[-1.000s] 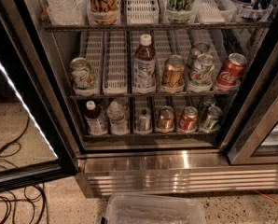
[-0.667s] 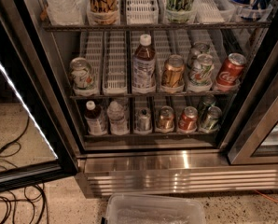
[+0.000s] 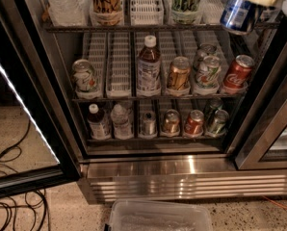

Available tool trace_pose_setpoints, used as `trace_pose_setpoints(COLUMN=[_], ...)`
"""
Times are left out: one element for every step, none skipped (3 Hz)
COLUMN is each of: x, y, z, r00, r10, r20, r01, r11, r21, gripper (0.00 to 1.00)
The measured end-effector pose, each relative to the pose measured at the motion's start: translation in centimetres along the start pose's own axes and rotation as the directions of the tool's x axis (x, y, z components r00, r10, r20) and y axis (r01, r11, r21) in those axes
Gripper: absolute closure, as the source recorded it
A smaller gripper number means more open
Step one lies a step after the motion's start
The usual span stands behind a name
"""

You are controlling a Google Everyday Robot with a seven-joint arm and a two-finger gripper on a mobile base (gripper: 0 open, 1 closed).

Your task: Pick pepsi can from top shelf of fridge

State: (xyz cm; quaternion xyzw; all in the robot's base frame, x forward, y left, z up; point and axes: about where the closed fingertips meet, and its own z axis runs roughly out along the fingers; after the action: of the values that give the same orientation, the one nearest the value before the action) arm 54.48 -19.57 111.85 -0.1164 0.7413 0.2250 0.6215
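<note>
The pepsi can [image 3: 237, 15], blue with a silver end, hangs tilted in the air at the top right, in front of the right end of the top shelf [image 3: 143, 27]. My gripper [image 3: 252, 1], cream-coloured and cut off by the upper edge, is shut on the can from the side. The can is clear of the shelf's white lane trays [image 3: 146, 4]. The fridge [image 3: 182, 179] stands open in front of me, with its ribbed steel base below.
The top shelf holds a water bottle [image 3: 66, 4], a brown can [image 3: 106, 4] and a green can [image 3: 187, 3]. The middle shelf holds a tea bottle [image 3: 148, 66] and a red Coca-Cola can [image 3: 237, 73]. The glass door [image 3: 23, 109] is open on the left. Cables [image 3: 13, 196] and a clear bin [image 3: 158, 218] are on the floor.
The gripper has come down and to the left with the pepsi can, which now shows more fully and stands out in front of the top shelf. Nothing else moved.
</note>
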Motion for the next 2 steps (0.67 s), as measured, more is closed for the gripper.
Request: trace_pose_setpoints(x=[3.8, 7.3], y=[1.8, 3.8], z=[-0.5, -0.8], r00=[0.99, 0.969], r10=[0.081, 0.13], r20=[-0.115, -0.21], r01=[-0.091, -0.162], r11=[0.9925, 0.9762], r21=[-0.081, -0.145], gripper=[1.0, 1.0])
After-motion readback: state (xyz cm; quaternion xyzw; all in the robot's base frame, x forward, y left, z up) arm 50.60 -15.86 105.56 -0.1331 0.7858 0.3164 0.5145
